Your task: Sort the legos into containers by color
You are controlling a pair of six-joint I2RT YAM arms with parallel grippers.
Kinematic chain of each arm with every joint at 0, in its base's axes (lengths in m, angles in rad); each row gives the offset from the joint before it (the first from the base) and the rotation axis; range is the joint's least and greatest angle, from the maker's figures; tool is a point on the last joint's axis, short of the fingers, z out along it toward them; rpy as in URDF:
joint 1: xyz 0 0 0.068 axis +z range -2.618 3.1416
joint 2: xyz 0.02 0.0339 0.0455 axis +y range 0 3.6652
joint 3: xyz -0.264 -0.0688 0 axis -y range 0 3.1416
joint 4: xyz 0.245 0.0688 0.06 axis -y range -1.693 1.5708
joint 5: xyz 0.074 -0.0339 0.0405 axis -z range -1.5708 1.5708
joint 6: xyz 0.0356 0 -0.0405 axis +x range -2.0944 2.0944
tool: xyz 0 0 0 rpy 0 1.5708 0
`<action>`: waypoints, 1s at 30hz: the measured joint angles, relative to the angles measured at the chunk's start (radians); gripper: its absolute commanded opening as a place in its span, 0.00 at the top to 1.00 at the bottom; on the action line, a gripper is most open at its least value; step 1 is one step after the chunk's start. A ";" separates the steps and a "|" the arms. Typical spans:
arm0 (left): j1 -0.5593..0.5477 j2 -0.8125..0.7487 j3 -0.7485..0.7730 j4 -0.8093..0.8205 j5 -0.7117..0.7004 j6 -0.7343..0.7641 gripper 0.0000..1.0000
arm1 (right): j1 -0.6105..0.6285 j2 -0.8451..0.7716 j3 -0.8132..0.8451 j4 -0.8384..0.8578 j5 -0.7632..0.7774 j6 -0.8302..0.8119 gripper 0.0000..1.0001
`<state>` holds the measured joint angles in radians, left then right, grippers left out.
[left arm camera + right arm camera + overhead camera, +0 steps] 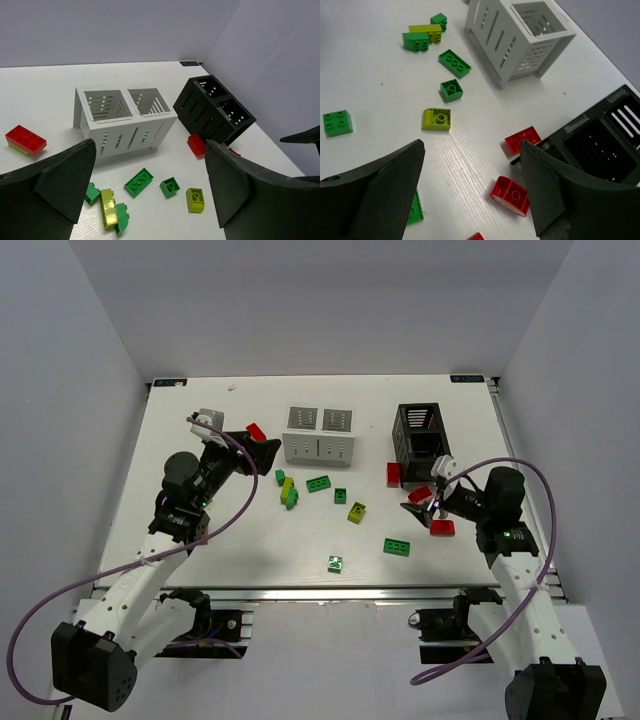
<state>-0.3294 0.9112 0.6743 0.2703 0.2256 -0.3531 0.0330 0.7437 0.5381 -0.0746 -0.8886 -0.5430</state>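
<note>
- A small green brick (336, 563) is seen nearest the arm bases on the table (200, 540), with a wider green brick (397, 547) just beyond it to the right.
- The right claw (472, 145) is held with its fingers spread apart and nothing between them. It hangs well above the table, over the area of three red bricks: one (442, 528) on its near side, one (420, 494) beside it and one (394, 474) against the foot of the black box.
- In the middle of the table, a yellow-green brick (357, 511), a square green brick (341, 495), a long green brick (319, 483) and a green and yellow-green cluster (289, 490) are scattered close together.
- The left claw (150, 145) is likewise held wide apart and empty, left of the white box.
- A red-topped brick (26, 139) lies just beyond that claw.
- Farthest back, the white box (319, 435) and the taller black box (420, 435) are set side by side but apart. Every brick seen lies outside them.
</note>
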 measured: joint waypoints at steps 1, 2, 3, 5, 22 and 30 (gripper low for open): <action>0.000 0.000 0.000 0.000 0.000 0.000 0.02 | 0.000 0.000 -0.003 0.003 0.012 0.000 0.20; 0.000 0.000 0.000 0.000 -0.001 0.000 0.02 | 0.000 0.002 -0.003 0.004 0.034 0.006 0.22; 0.000 0.000 0.000 0.000 -0.001 0.000 0.02 | 0.000 0.005 -0.003 0.008 0.055 0.013 0.22; 0.000 0.002 0.000 0.000 -0.001 -0.001 0.02 | 0.000 0.023 -0.002 0.021 0.106 0.026 0.20; 0.049 0.095 0.011 0.004 0.031 -0.071 0.18 | 0.073 0.217 0.108 -0.022 0.500 0.048 0.11; 0.050 0.100 0.011 0.008 0.047 -0.101 0.19 | 0.133 0.299 0.126 -0.064 0.636 0.034 0.20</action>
<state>-0.2794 1.0111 0.6857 0.2787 0.2729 -0.4541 0.1658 1.0424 0.6643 -0.1387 -0.2523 -0.5095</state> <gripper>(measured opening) 0.809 0.808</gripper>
